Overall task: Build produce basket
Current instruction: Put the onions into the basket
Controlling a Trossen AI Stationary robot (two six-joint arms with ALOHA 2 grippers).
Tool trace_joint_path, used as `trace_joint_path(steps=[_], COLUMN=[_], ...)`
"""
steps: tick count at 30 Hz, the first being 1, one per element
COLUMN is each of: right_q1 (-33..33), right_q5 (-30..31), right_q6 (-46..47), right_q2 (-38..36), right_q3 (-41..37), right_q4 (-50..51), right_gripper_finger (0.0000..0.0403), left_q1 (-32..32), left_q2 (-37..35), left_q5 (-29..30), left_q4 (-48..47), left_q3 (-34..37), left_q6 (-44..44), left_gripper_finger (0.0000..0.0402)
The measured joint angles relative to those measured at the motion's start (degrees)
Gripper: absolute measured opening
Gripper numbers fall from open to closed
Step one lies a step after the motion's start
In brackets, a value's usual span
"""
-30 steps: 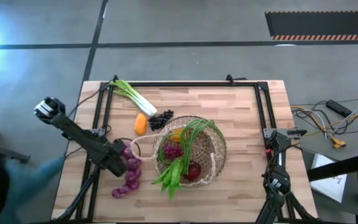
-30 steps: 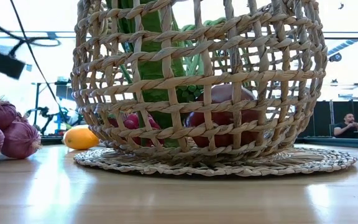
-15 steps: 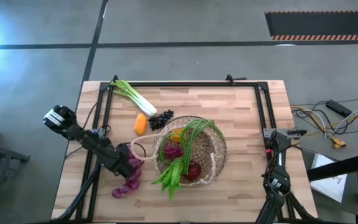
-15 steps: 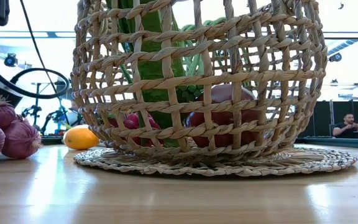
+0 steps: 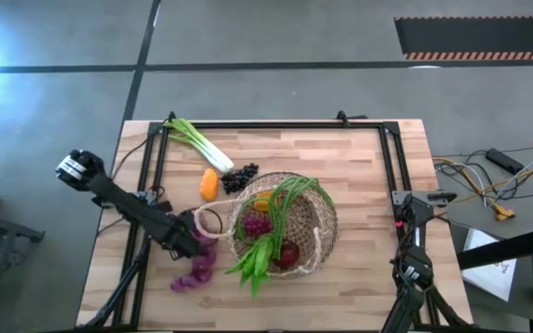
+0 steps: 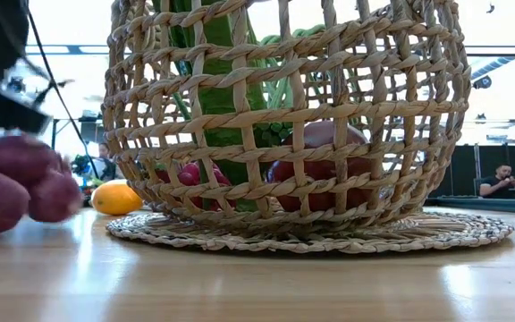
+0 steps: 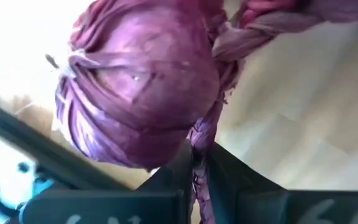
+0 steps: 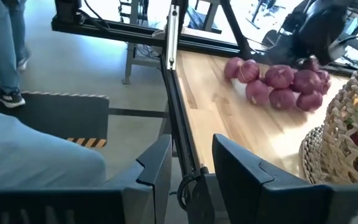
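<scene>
Left gripper [image 5: 191,242] seen with jaws closed on stem of purple onion bunch [image 5: 192,271], bunch left of wicker basket [image 5: 326,222] on tabletop [image 5: 359,157], right gripper [image 8: 190,171] parked at tabletop's right edge, jaws partly open, nothing held.
</scene>
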State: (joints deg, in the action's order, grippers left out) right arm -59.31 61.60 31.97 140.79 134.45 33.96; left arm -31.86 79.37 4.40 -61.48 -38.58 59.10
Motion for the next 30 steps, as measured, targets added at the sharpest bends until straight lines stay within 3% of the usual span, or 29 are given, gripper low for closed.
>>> trace_joint_path(steps=[9,15,24,30], right_q1=[-2.6,-3.9,-4.1,-4.1], right_q5=[0.0,2.3,3.1,3.1], right_q6=[-1.1,-1.6,-1.9,-2.2], right_q2=[-0.2,-0.4,-0.5,-0.5], right_q3=[0.1,0.2,0.2,0.2], right_q4=[0.0,-0.1,-0.2,-0.2], right_gripper_finger=[0.0109,0.0109,0.0109,0.0109], left_q1=[-0.2,-1.2,-1.3,-1.3], left_q2=[-11.6,-13.8,-7.5,-0.3], left_q5=[12.6,22.8,35.2,35.7], left_q4=[-17.1,-18.6,-17.0,-3.8], left_q3=[-17.4,-33.8,-58.2,-69.8], left_q6=[-0.8,-9.5,-29.5,-49.3], left_gripper_finger=[0.0003,0.0002,0.0001,0.0])
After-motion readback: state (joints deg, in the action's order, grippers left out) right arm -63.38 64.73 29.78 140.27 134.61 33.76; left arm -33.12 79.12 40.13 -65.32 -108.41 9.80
